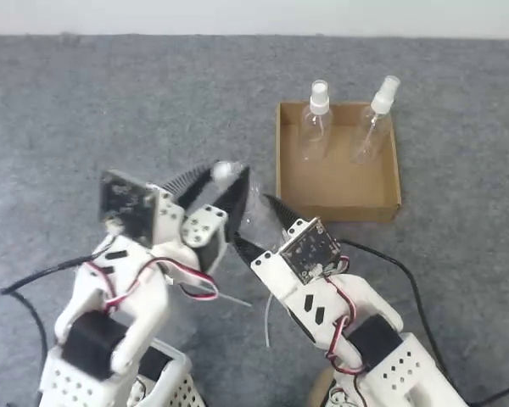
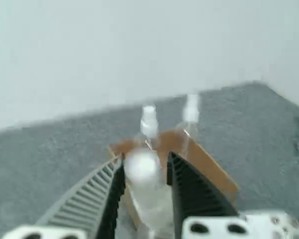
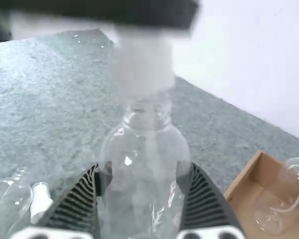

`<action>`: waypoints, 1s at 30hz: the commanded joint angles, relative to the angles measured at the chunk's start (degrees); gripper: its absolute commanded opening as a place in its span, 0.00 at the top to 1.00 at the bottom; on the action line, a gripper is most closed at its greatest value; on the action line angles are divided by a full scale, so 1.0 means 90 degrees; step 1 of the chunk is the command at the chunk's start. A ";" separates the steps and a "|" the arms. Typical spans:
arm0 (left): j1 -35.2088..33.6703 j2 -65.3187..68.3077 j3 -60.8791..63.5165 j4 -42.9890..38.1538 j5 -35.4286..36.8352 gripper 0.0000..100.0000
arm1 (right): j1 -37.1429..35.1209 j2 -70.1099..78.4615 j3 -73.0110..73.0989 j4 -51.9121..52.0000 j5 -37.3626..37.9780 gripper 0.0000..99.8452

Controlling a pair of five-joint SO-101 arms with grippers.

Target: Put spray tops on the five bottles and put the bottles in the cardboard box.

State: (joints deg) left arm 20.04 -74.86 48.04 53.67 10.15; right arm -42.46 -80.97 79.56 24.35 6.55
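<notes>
From above, the left gripper sits in the middle of the frame. Its fingers are opening around a white spray top. Just below and to the right, the right gripper has its fingers around a clear bottle, which is hard to see here. A cardboard box sits at the upper right on the grey carpet. Two capped bottles stand in it.

In the left wrist view, the left gripper is letting go of the white spray top. The cardboard box is behind it.

In the right wrist view, the right gripper hugs the clear bottle tightly in the lower middle. The white spray top sits on the bottle's neck. At the lower left, a spare bottle lies on the carpet beside a loose top. The cardboard box is at the lower right.
</notes>
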 commanded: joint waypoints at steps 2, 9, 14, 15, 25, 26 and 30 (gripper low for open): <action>-0.0137 0.0078 -0.0904 0.0039 -0.0381 0.87 | 0.0063 -0.0171 -0.0020 -0.0161 -0.0078 0.99; -0.0283 0.0215 -0.1265 0.0000 -0.0410 0.88 | 0.0054 -0.0171 0.0000 -0.0161 -0.0078 0.99; -0.0957 0.1211 -0.1284 -0.0098 -0.0400 0.88 | 0.0054 -0.0171 0.0000 -0.0161 -0.0078 0.99; -0.1026 0.1397 -0.1284 -0.0098 -0.0400 0.88 | 0.0054 -0.0171 0.0000 -0.0161 -0.0078 0.99; -0.0430 0.1651 -0.0747 -0.0176 -0.0430 0.88 | 0.0044 -0.0171 0.0000 -0.0161 -0.0078 0.99; -0.0371 0.1709 -0.0620 -0.0293 -0.0440 0.88 | 0.0034 -0.0171 0.0000 -0.0151 -0.0078 0.99; -0.0342 0.1973 -0.0357 -0.0772 -0.0654 0.88 | 0.0034 -0.0171 0.0000 -0.0112 -0.0078 0.99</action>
State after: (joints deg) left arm 16.70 -58.59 44.88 49.89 5.76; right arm -42.46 -80.88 80.35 24.35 6.55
